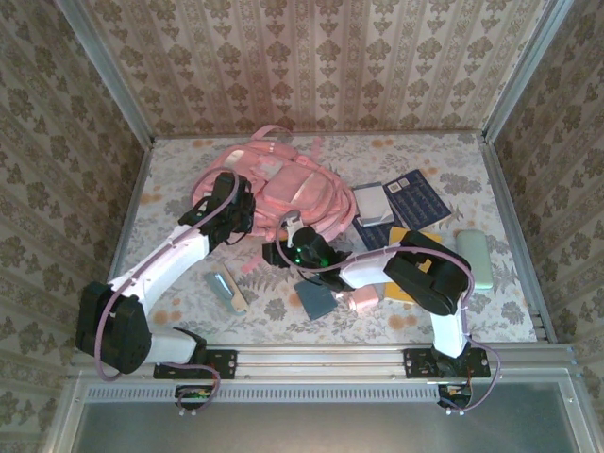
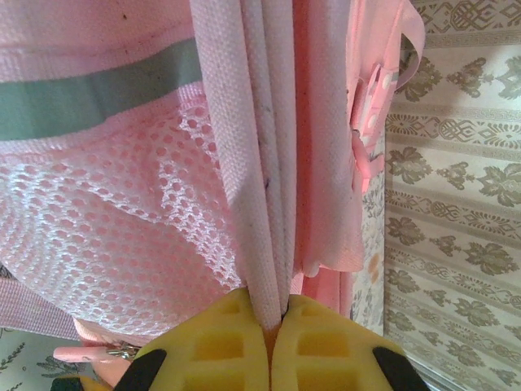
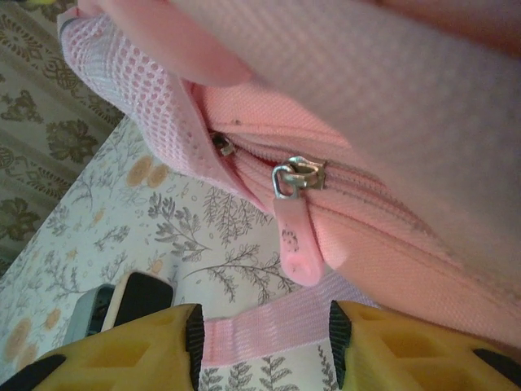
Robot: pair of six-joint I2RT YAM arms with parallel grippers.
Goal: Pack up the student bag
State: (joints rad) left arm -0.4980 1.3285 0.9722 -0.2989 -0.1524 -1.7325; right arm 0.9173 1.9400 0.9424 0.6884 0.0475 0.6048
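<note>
No text or number can be read. The dark blue rectangular card (image 1: 416,197) on the floral-patterned surface (image 1: 444,156) carries rows of pale marks, too small to make out. The pink rubber zip pull (image 3: 295,244) on the large pink fabric backpack (image 1: 302,189) bears faint specks, illegible.

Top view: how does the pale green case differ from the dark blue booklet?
The pale green case is plain and rounded; the dark blue booklet shows a pale square code and lines of print. The case lies farthest right, straight; the booklet lies farther back, tilted. Both lie flat.
</note>
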